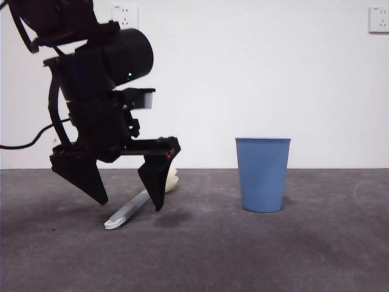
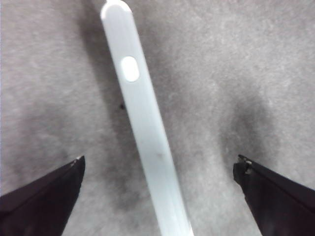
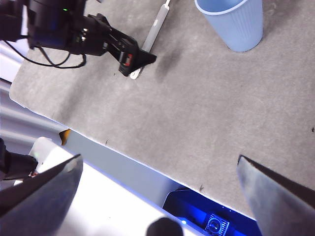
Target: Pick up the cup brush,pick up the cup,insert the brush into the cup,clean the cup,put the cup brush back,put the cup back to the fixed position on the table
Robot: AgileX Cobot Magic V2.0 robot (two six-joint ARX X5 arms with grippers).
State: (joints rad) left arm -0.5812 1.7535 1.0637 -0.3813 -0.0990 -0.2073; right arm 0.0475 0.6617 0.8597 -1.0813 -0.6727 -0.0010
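One cup brush (image 2: 147, 142) lies between the spread, empty jaws of the left gripper (image 1: 130, 204); one cup (image 1: 262, 174) stands at 3 o'clock.

The table (image 1: 316, 255) is matt dark grey, mottled and faintly rough, like felt. On it the cup (image 1: 262, 174) looks like thin blue plastic, finely ribbed, with a dull sheen. The brush (image 2: 142, 123) beside the cup has a smooth, pale plastic handle, slightly glossy; its cream head (image 1: 172, 180) looks soft and spongy.
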